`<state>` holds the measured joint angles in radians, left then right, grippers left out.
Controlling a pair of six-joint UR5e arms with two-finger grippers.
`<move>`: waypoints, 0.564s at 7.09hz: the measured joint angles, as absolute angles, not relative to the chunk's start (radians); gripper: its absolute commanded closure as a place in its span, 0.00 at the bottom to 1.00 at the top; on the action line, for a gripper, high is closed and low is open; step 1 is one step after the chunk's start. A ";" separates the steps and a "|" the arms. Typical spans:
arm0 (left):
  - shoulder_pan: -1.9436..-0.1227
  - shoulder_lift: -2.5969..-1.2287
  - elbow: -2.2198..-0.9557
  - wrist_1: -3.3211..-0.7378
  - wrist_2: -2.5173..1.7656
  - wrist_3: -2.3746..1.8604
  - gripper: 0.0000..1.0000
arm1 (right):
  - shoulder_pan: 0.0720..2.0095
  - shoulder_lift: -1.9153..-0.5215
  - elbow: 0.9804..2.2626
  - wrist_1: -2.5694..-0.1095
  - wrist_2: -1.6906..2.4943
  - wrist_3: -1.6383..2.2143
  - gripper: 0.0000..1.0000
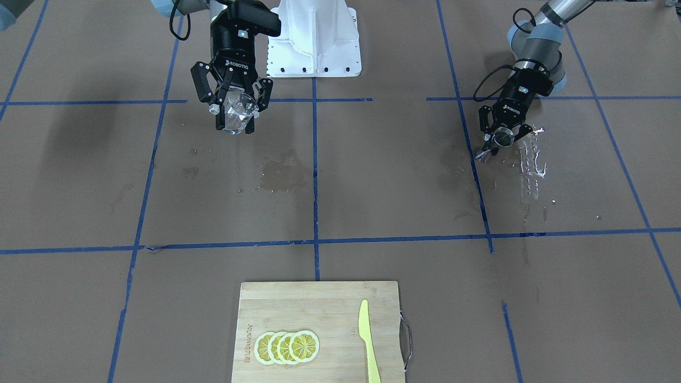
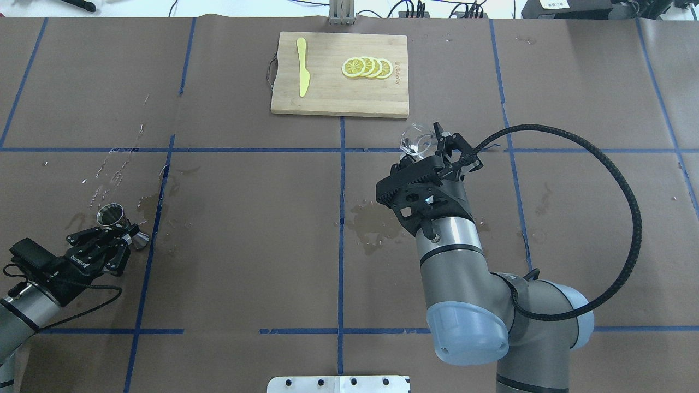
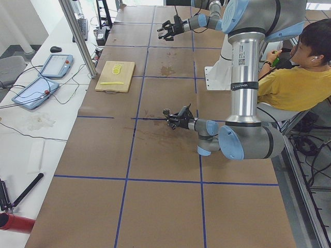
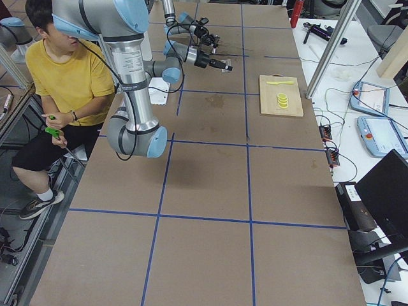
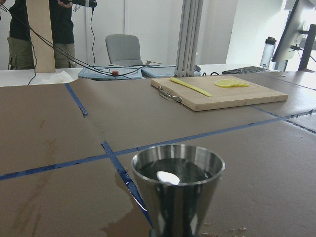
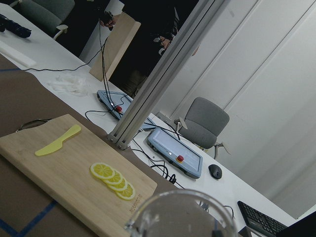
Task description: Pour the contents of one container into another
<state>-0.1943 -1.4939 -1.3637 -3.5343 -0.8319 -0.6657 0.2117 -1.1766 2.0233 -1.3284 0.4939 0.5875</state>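
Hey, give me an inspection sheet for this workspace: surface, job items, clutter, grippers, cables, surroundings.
Surface: brown paper table, blue tape grid, wet patch mid-table, droplets near left arm.
Job's things: steel jigger holding liquid; clear glass.
Clutter: cutting board with lemon slices, yellow knife.
Grippers: left gripper shut on steel jigger; right gripper shut on clear glass.
Cables: black hose loops off right wrist; thin cable at left wrist.
Surroundings: seated person beside base; tablets on bench.

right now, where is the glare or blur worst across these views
Front-facing view: the spilled water glares white in streaks. Left wrist view: the metal cup is sharp, with a bright reflection on its liquid. Right wrist view: the clear glass rim at the bottom edge looks soft, while the background stays crisp.
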 measured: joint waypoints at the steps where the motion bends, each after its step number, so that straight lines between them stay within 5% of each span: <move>1: -0.194 -1.494 -1.363 -3.534 -0.832 -0.666 0.91 | 0.211 -1.177 2.023 -1.328 0.494 0.588 1.00; 4: -0.188 -1.494 -1.362 -3.535 -0.829 -0.664 0.79 | 0.211 -1.177 2.023 -1.328 0.494 0.588 1.00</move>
<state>-0.1881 -1.4935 -1.3623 -3.5353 -0.8286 -0.6639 0.2111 -1.1766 2.0233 -1.3284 0.4940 0.5875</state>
